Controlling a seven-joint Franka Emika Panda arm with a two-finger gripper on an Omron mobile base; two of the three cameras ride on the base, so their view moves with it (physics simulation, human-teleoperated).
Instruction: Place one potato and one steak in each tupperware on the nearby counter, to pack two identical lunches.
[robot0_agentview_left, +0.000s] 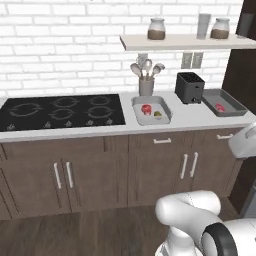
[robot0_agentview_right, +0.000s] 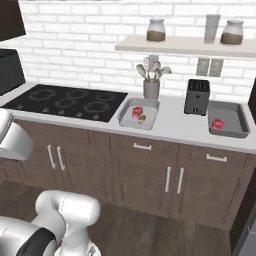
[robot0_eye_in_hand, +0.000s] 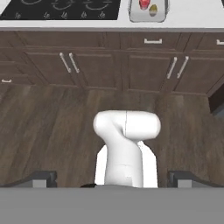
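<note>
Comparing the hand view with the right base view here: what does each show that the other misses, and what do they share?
Hand view alone: the gripper with its fingertips set wide apart.

Right base view alone: the dark grey tupperware with one red piece in it, the toaster, the utensil holder and the wall shelf with jars.

Both: the light grey tupperware holding a red and a yellowish piece, the stovetop, the counter, the brown cabinets and the wooden floor directly in front of them.
</note>
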